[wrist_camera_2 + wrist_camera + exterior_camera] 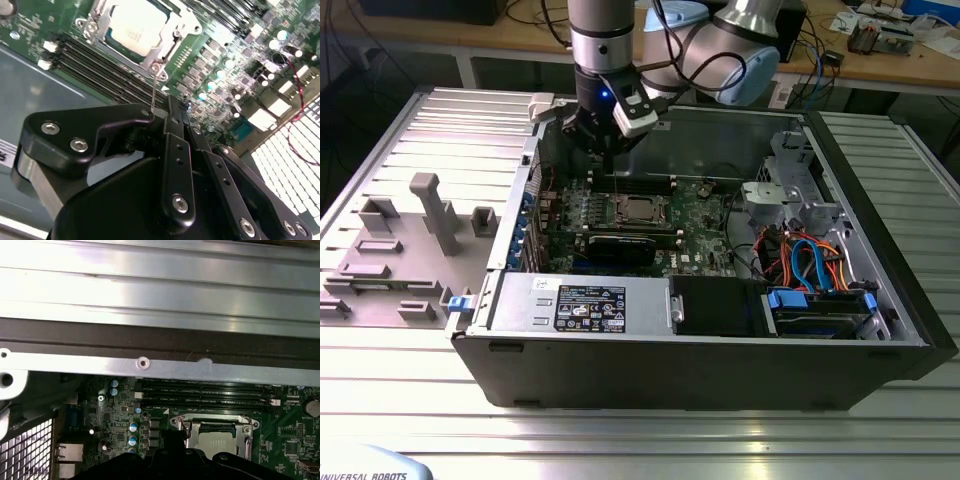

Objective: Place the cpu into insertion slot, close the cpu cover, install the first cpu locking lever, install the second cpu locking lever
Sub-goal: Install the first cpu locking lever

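The cpu (638, 208) (131, 26) (216, 442) lies flat in the insertion slot (156, 66) of the green motherboard (705, 225). Its silver top shows through the window of the cpu cover (172, 37) (182, 427), which is folded down around it. A thin wire locking lever (156, 92) rises from the slot's corner, and its upper end passes behind my fingertips. My gripper (610, 160) (174, 102) hangs just above and behind the slot with its black fingers drawn together. I cannot tell whether the lever is pinched between them.
Long memory slots (100, 65) (200, 392) run beside the socket. A black card (620, 245) lies in front of it. The case's metal wall (160, 365) stands close behind my gripper. A power supply (580, 300) and coloured cables (805, 260) sit nearer the front.
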Action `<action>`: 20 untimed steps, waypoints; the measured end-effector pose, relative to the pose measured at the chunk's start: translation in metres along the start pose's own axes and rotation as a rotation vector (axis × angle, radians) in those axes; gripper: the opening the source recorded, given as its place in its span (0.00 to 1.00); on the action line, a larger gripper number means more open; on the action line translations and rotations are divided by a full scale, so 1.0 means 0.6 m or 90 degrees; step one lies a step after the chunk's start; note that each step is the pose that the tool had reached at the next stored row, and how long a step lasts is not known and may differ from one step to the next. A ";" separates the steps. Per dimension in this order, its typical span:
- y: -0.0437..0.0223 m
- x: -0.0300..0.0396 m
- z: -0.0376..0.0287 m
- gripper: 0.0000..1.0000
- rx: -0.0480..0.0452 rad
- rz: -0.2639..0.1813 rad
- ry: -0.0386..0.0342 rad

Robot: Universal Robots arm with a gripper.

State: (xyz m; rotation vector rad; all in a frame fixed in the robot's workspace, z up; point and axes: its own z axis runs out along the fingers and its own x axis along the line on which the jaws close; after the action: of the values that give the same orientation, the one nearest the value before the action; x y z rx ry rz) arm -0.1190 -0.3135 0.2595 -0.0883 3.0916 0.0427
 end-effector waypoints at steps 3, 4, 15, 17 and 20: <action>-0.001 -0.015 0.001 0.11 0.0001 0.000 0.0001; -0.002 -0.027 0.002 0.11 0.0001 0.000 0.0000; -0.003 -0.055 0.009 0.11 -0.0208 0.001 -0.0011; -0.004 -0.056 0.013 0.11 -0.0221 0.003 -0.0013; -0.001 -0.060 0.018 0.11 -0.0220 0.005 -0.0015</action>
State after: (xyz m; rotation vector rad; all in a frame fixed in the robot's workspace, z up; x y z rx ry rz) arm -0.0826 -0.3116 0.2507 -0.0778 3.0895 0.0965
